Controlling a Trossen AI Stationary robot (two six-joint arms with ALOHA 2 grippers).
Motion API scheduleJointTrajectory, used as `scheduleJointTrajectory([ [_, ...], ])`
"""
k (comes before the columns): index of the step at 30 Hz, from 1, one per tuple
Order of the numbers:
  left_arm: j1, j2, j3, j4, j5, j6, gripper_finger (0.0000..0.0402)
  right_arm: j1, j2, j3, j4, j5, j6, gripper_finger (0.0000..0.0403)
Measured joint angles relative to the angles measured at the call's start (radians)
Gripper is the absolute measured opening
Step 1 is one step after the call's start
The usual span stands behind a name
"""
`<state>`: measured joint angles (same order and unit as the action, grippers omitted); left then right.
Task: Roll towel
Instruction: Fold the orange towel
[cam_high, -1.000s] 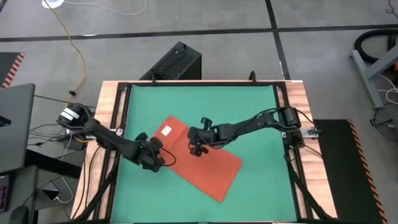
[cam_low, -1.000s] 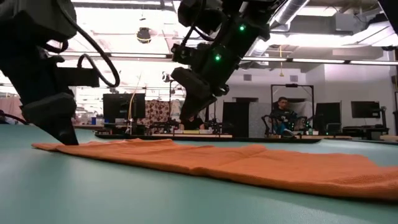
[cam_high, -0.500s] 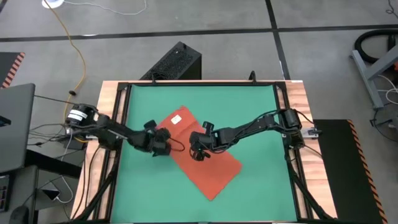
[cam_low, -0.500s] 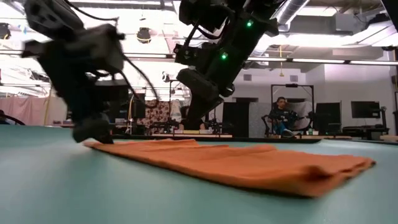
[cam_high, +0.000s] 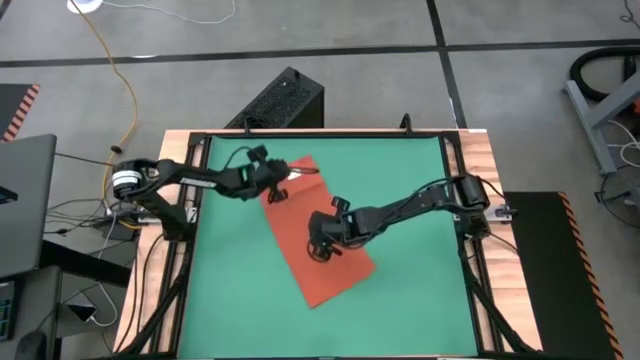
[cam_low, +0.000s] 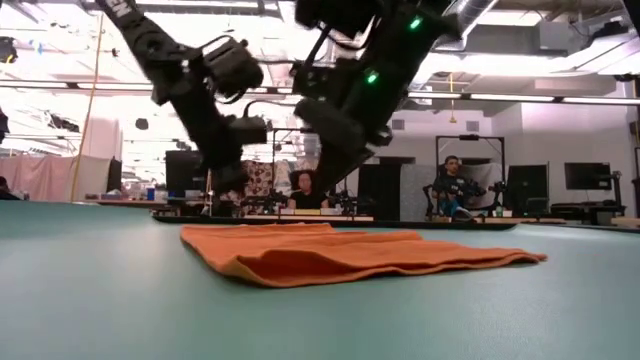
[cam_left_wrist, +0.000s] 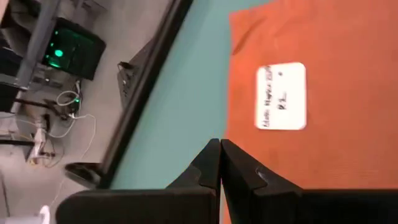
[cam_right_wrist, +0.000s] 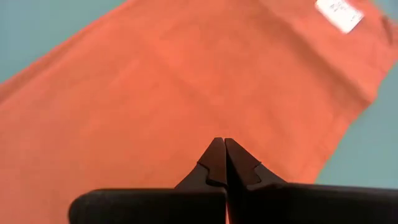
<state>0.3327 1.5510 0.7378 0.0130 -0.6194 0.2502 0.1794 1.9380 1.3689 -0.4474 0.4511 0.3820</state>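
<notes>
Towel (cam_high: 318, 240) lies flat, diagonal on the green mat (cam_high: 420, 190). Left gripper (cam_high: 277, 192) pressed together at its tagged end; right gripper (cam_high: 320, 250) pressed together over its middle. Likely soft, light, floppy; best pinched at corner edges.

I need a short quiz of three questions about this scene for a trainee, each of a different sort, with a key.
1. True or false: the towel is already rolled up.
2. Which tool is over the towel's middle: A, left tool; B, right tool?
3. Fill in: the white tag lies near the ____ tool.

Key: 1 false, it lies flat on the green mat. 2 B. 3 left.
</notes>
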Motion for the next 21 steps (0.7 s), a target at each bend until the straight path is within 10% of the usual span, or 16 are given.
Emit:
scheduleJointTrajectory([
  [9,-0.255,-0.314,-0.017,-0.184,0.431,-0.345,0.0000,0.234,-0.004,-0.005,-0.374,0.102,0.353,0.0007],
  [21,-0.871,-0.386,-0.202,0.043,-0.011,-0.728,0.0000,0.446,0.061,-0.005,-0.421,0.117,0.748,0.0007],
])
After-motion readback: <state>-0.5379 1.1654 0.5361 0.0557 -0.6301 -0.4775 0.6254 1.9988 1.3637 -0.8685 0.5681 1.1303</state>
